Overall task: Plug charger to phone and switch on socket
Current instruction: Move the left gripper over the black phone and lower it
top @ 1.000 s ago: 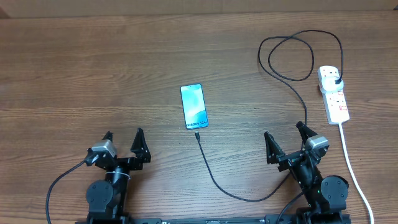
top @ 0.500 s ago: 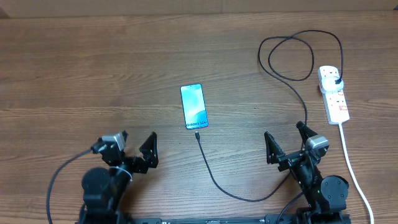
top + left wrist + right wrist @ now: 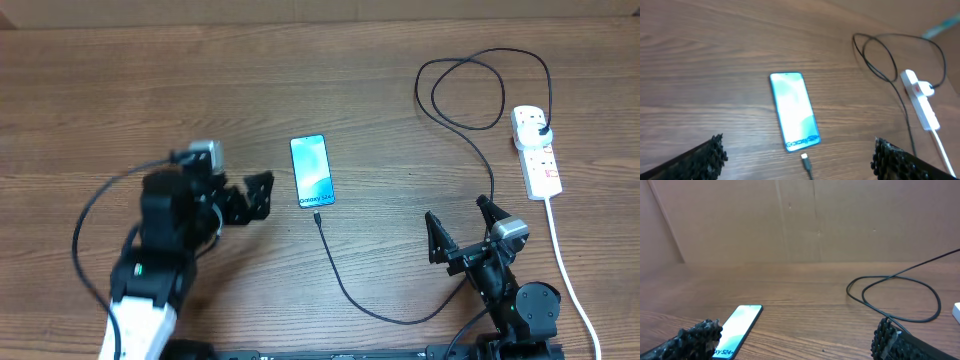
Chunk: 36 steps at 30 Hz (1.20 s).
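The left gripper [image 3: 252,196] is hovering, fingers apart, beside the phone [image 3: 311,170]; the right gripper [image 3: 460,228] is resting spread wide too.

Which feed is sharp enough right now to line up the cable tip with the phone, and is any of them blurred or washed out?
Left wrist view: soft with blur, the phone screen glaring pale, its lettering smeared, the connector tip fuzzy. Overhead view: evenly lit and crisp, though the tip is tiny there. Right wrist view: sharp, phone lettering legible, tip out of frame.
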Each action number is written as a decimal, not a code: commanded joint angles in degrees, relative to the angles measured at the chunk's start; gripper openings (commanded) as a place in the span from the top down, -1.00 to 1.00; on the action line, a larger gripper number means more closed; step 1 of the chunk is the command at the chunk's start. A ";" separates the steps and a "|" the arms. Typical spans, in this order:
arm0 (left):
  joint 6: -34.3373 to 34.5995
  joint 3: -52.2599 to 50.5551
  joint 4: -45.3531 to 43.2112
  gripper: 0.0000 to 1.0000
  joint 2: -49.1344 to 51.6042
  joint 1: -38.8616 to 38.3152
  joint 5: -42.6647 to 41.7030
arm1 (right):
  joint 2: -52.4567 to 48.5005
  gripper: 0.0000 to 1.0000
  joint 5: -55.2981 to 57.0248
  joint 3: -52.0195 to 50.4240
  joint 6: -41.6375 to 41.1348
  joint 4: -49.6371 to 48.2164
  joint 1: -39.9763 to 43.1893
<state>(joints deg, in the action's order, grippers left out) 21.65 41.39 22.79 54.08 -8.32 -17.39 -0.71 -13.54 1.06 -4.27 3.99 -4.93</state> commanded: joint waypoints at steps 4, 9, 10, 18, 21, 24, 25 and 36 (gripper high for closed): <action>-2.36 17.51 9.97 -1.00 14.38 -7.89 6.95 | 0.11 -0.99 -0.02 -0.48 -0.15 -0.22 -0.26; -2.36 29.22 19.39 -1.00 24.57 -14.56 16.06 | 0.11 -1.00 -0.02 -0.48 -0.15 -0.22 -0.26; -2.36 30.97 20.90 -0.99 26.25 -15.52 17.07 | 0.11 -1.00 -0.02 -0.48 -0.15 -0.22 -0.26; -1.46 35.39 22.86 -1.00 34.14 -18.34 17.46 | 0.11 -1.00 -0.02 -0.48 -0.15 -0.22 -0.26; 0.09 35.36 23.34 -1.00 35.54 -18.34 17.38 | 0.11 -1.00 -0.02 -0.48 -0.15 -0.22 -0.26; 0.28 35.34 22.97 -1.00 36.72 -18.36 17.38 | 0.11 -1.00 -0.02 -0.48 -0.15 -0.22 -0.26; 0.28 35.34 22.47 -1.00 37.11 -18.36 17.35 | 0.11 -1.00 -0.02 -0.48 -0.15 -0.22 -0.26; 4.94 35.34 15.45 -1.00 38.51 -18.34 5.53 | 0.11 -1.00 -0.02 -0.48 -0.15 -0.22 -0.26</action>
<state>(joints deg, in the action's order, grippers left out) 24.05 75.29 38.94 92.38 -26.41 -8.03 -0.71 -13.54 1.06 -4.27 4.01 -4.93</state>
